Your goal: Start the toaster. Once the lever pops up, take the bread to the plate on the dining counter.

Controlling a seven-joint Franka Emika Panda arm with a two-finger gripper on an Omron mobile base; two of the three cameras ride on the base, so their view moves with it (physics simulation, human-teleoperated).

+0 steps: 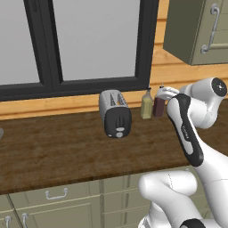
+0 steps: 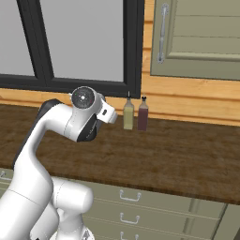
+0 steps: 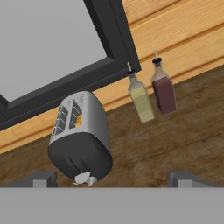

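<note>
A: Arm (image 1: 187,133), how posed?

B: Rose white from the base at lower right, climbed steeply, folded hard at the top joint and reached forward from there.

A: And from the other side?

B: Arched up from lower left, bent over at a round dark joint, ended in a short pale hand angled down and forward.

A: Gripper (image 3: 113,180)?

B: Spread wide. Showed as two dark fingertips (image 3: 43,178) far apart at the bottom of the hand view. Gripped nothing. Tilted, rolled to one side.
</note>
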